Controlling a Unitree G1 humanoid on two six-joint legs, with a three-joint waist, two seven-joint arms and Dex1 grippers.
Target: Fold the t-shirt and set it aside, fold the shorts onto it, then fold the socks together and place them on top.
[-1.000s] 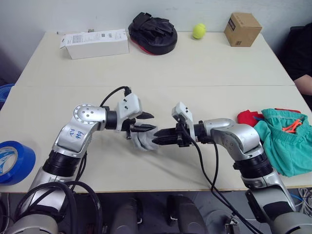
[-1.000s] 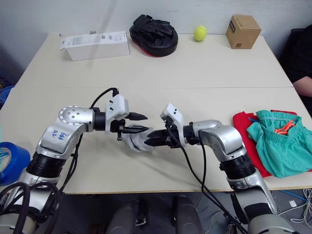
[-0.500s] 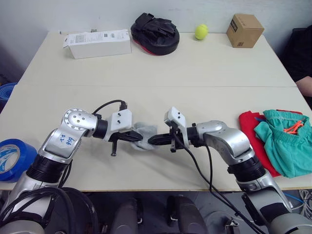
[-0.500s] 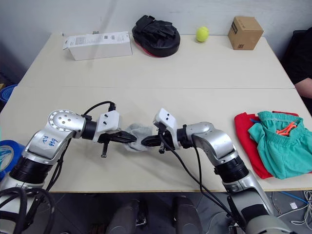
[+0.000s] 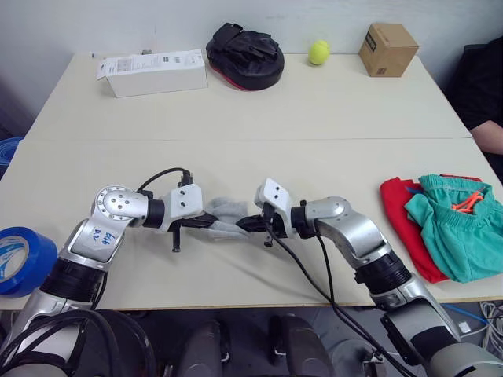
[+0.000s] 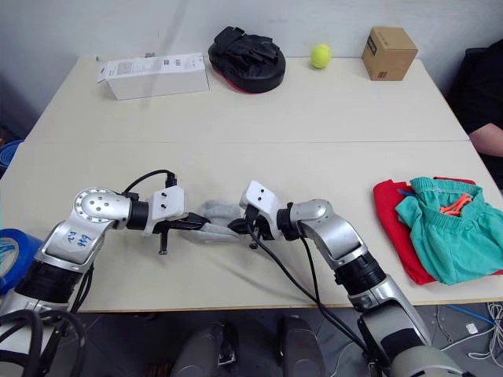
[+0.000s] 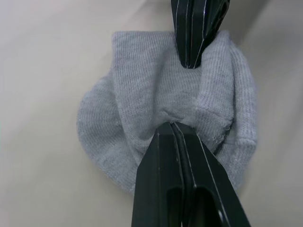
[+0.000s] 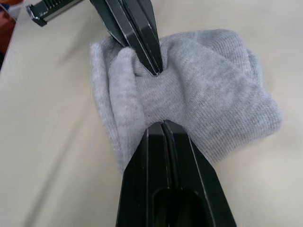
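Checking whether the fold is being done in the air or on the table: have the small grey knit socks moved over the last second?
Yes. The small grey knit socks have shifted a little on the beige table, held between both grippers.

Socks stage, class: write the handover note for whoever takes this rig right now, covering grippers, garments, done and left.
Left gripper: shut on the light grey knit socks.
Right gripper: shut on the same bundle from the opposite side.
Socks: bunched at the front middle of the beige table.
Red cotton t-shirt: at the robot's right, with the teal-green soft shorts on top.
Done: shirt and shorts stacked.
Left: finish the socks, place them on the stack.
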